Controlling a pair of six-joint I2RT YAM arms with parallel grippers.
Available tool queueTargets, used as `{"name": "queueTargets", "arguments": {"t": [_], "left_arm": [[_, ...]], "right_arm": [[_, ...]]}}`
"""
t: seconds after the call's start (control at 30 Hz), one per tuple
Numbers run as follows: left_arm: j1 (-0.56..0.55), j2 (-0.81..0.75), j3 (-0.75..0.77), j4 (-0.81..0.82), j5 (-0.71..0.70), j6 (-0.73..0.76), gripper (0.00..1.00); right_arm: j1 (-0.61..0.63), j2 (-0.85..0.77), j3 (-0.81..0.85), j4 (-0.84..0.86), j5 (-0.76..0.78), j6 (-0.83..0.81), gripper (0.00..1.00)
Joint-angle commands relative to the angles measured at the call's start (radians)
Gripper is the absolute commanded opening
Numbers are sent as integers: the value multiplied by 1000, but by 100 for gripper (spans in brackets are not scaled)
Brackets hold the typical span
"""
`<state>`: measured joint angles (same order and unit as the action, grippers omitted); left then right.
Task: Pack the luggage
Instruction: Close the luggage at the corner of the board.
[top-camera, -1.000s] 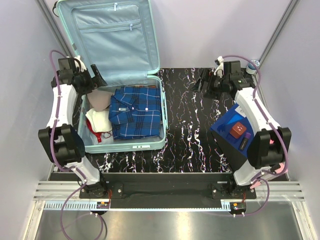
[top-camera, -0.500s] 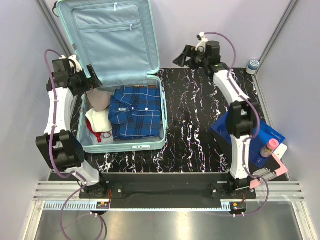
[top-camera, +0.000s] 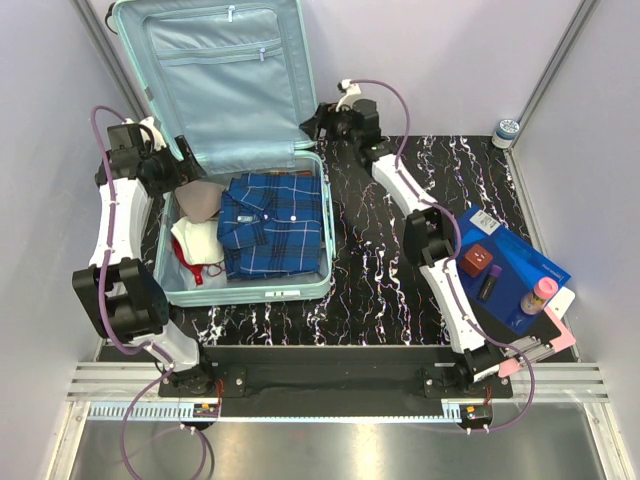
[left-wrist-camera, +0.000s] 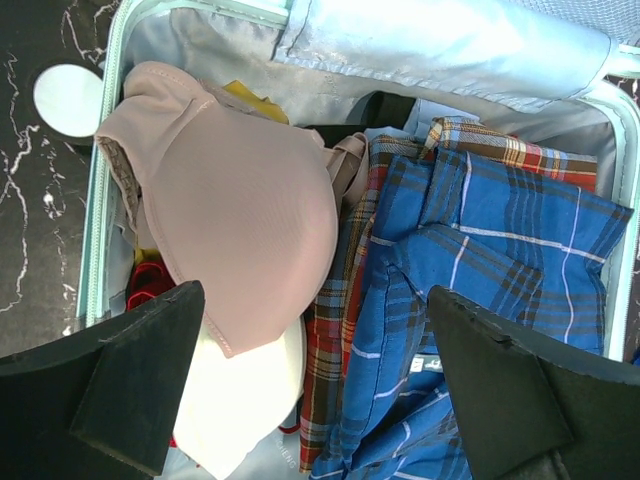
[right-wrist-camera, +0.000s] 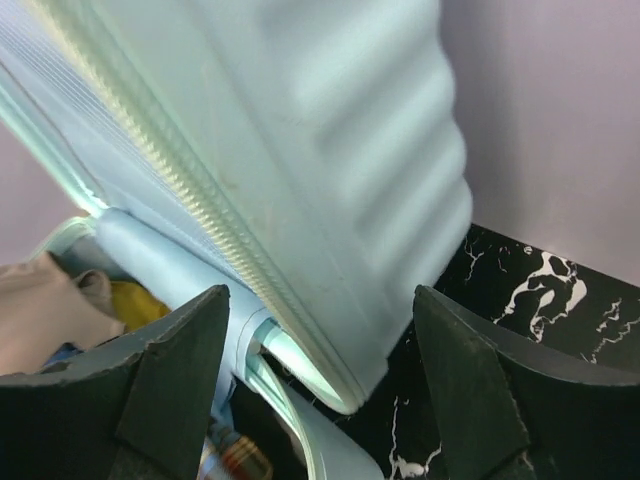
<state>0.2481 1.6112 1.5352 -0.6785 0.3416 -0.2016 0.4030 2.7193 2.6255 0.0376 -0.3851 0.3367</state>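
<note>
The suitcase (top-camera: 250, 292) is lying open at the far left of the table (top-camera: 380, 280), its base packed with a blue plaid shirt (top-camera: 272, 225) and a beige padded garment (left-wrist-camera: 230, 200), and its lid (right-wrist-camera: 330, 150) is standing upright against the far wall. The biggest risk, as I judge it, is that the lid will come down on the left pincer (top-camera: 192, 152). That pincer is hanging spread wide and holding nothing just above the clothes at the base's far left corner, so a closing lid would catch it. A second risk is a slip. The right pincer (top-camera: 314, 122) is standing apart and straddling the lid's lower right edge without clearly touching it, and the smooth ribbed shell is offering little to bite on. The beige garment is also sitting humped near the hinge side and could snag in the zip line. The right arm is lying stretched almost fully out, running diagonally from its near-right base across the table to the lid, with its wrist turned leftward. The left arm is standing folded beside the suitcase's left wall, with its wrist pointing down and inward over the base.
</note>
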Motion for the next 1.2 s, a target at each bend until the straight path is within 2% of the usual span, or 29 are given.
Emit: {"name": "queueTargets", "arguments": {"t": [0.0,0.3,0.47,0.6,0.63,0.7,0.73,0.83,1.17], "left_arm": [[5,-23,-7,53,48,-15,99],[6,-36,-20,69,68,-27,99],[8,-36,-23,73,88,-33,99],[7,-45,-27,76,100,-41,99],[5,-51,-29,77,103,-48,99],[5,-71,-30,85,117,-58,99],[3,-77,-29,91,120,-67,99],[2,-120,-43,114,116,-88,99],[3,-313,-202,207,67,-202,99]], "right_arm": [[31,0,50,169,135,-91,77],[56,-9,71,245,181,-142,75],[69,2,97,277,204,-174,69],[73,17,122,297,229,-189,50],[73,19,123,300,226,-189,38],[74,14,119,297,221,-194,25],[74,10,113,294,218,-197,14],[85,-42,4,335,213,-217,0],[143,-234,-393,583,242,-252,0]]}}
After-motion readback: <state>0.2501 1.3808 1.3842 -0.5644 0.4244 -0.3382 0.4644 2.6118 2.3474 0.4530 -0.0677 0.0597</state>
